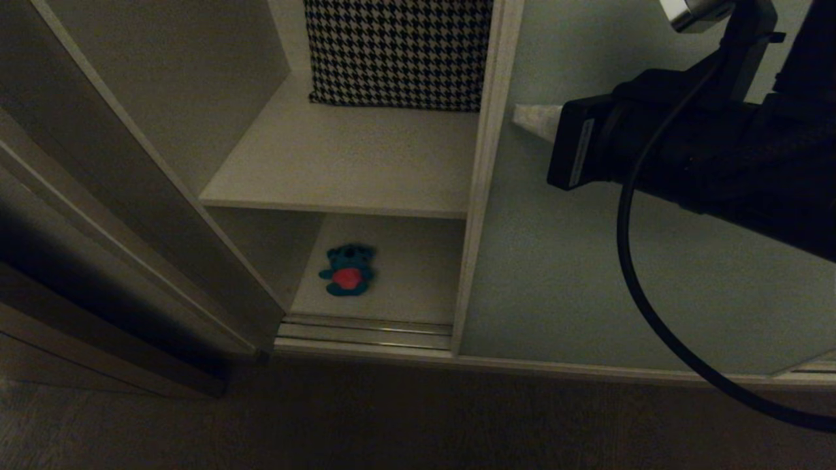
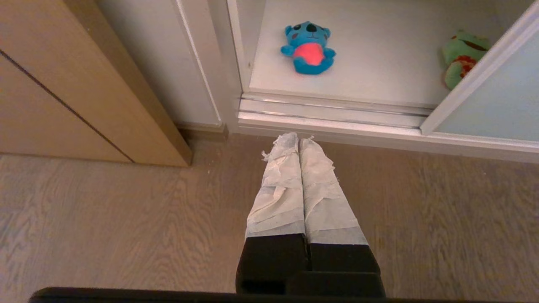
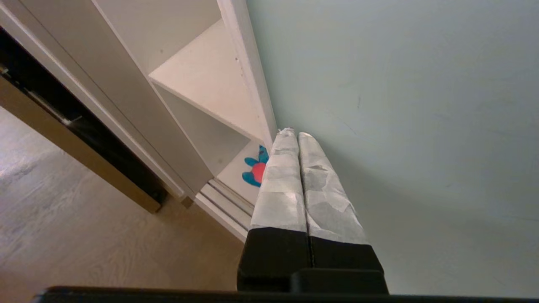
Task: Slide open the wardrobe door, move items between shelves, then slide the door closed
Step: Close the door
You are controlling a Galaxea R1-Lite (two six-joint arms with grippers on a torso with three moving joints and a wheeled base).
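Pale grey-green door (image 1: 588, 274) is standing part-open; blue toy (image 1: 348, 270) is lying on lower shelf (image 1: 405, 274), frog (image 2: 461, 57) at its 3 o'clock.

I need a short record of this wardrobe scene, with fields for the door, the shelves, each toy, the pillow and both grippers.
door: sliding wardrobe door partly open, covering the right side
upper shelf: holds the houndstooth pillow
lower shelf: holds both toys
blue plush toy: lying face up, near the open left side
green frog plush: partly hidden behind the door's edge
right gripper: shut, empty, tips beside the door's frame edge
left gripper: shut, empty, low above the floor before the wardrobe
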